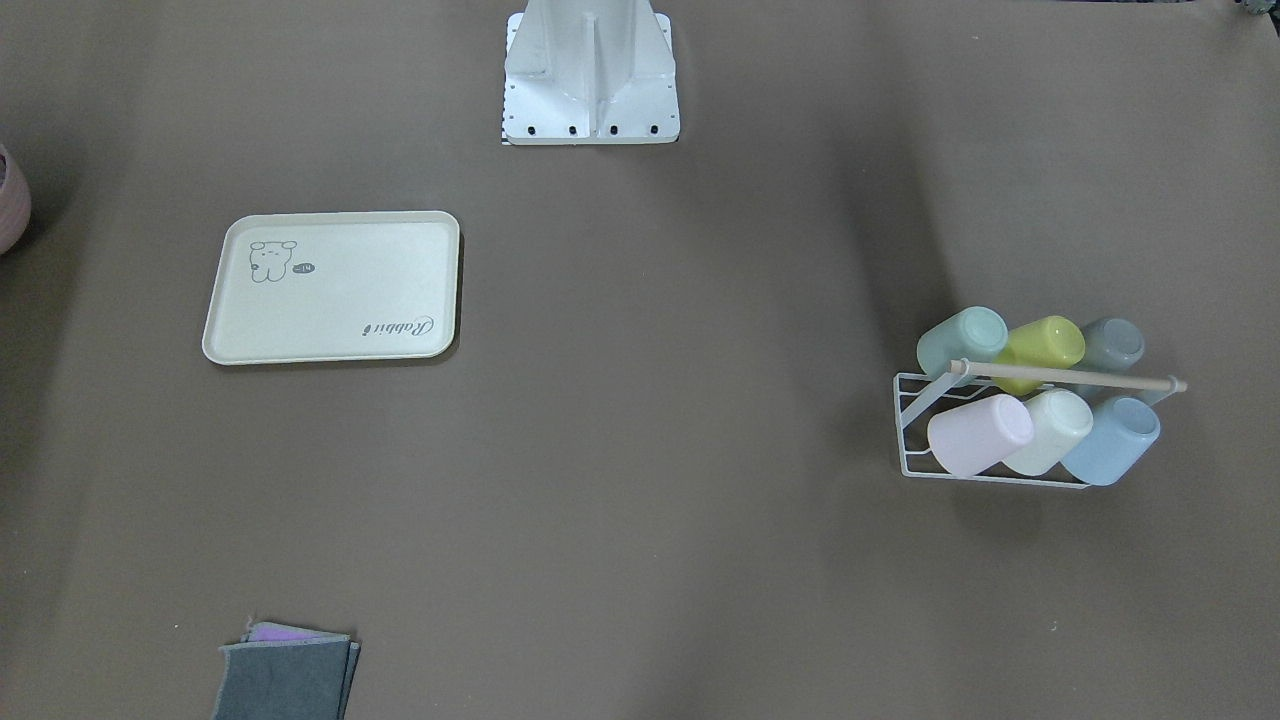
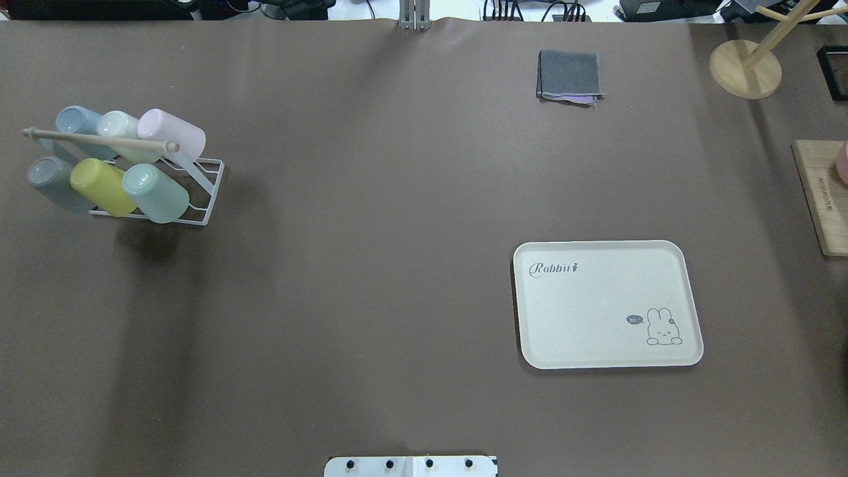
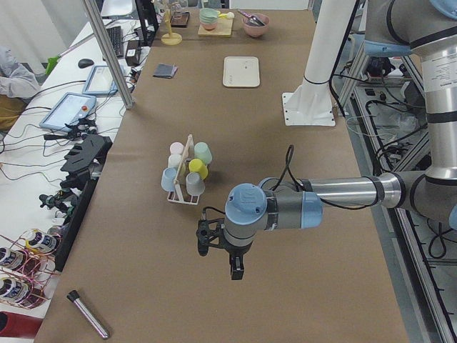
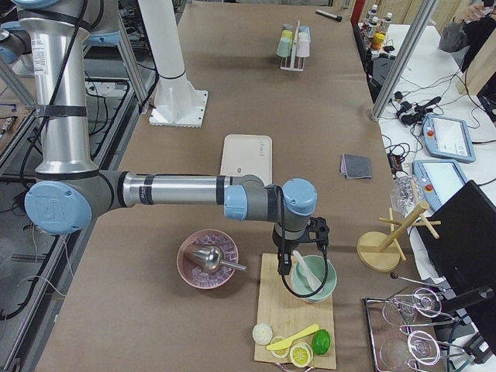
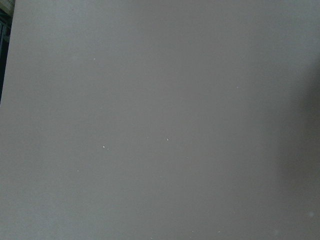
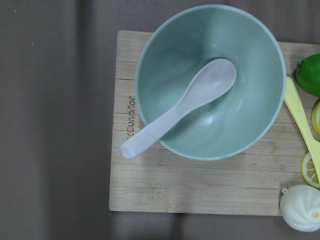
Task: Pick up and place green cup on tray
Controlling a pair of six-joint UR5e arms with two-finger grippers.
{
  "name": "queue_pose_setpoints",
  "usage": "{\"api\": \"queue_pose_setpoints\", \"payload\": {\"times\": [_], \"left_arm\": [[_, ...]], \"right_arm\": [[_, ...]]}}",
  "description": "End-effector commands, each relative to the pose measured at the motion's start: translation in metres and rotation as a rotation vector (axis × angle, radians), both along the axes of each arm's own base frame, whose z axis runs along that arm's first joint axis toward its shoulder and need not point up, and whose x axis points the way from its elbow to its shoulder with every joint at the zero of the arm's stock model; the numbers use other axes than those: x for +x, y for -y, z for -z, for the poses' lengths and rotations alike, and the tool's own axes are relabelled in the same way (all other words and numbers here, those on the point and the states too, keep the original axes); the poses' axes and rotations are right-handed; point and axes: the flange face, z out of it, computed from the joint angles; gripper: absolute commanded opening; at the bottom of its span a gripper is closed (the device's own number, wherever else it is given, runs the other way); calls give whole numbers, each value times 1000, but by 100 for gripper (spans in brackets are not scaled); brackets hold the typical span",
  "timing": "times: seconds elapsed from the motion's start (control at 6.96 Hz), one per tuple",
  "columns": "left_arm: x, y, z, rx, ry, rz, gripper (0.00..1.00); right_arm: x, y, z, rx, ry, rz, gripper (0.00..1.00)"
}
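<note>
The green cup (image 2: pixel 156 192) is pale mint and lies tilted in a white wire rack (image 2: pixel 199 192) at the table's left; it also shows in the front view (image 1: pixel 963 338) and the exterior left view (image 3: pixel 203 152). The cream tray (image 2: pixel 606 305) with a cartoon animal and "Rabbit" script lies bare on the right side (image 1: pixel 330 290). My left gripper (image 3: pixel 220 256) hangs over bare table, nearer the left end than the rack; I cannot tell if it is open. My right gripper (image 4: pixel 301 262) hovers over a green bowl (image 6: pixel 207 80); I cannot tell its state.
The rack also holds yellow-green (image 2: pixel 99 187), grey, pale blue, cream and pink cups under a wooden bar. A folded grey cloth (image 2: pixel 570 76), a wooden stand (image 2: pixel 745 66) and a cutting board (image 2: pixel 821 192) lie at the right. The robot base (image 1: pixel 590 70) stands mid-table.
</note>
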Motion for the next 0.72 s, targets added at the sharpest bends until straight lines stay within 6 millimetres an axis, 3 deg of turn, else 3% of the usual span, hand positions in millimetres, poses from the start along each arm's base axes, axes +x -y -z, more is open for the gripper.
{"api": "queue_pose_setpoints", "payload": {"times": [0.0, 0.29, 0.57], "left_arm": [[0, -3, -5, -10, 36, -7, 97], [0, -6, -16, -30, 35, -12, 97], [1, -3, -6, -2, 26, -14, 97]], "right_arm": [[1, 2, 2, 5, -3, -1, 100], [1, 2, 1, 2, -3, -1, 100], [1, 0, -1, -5, -2, -2, 100]]}}
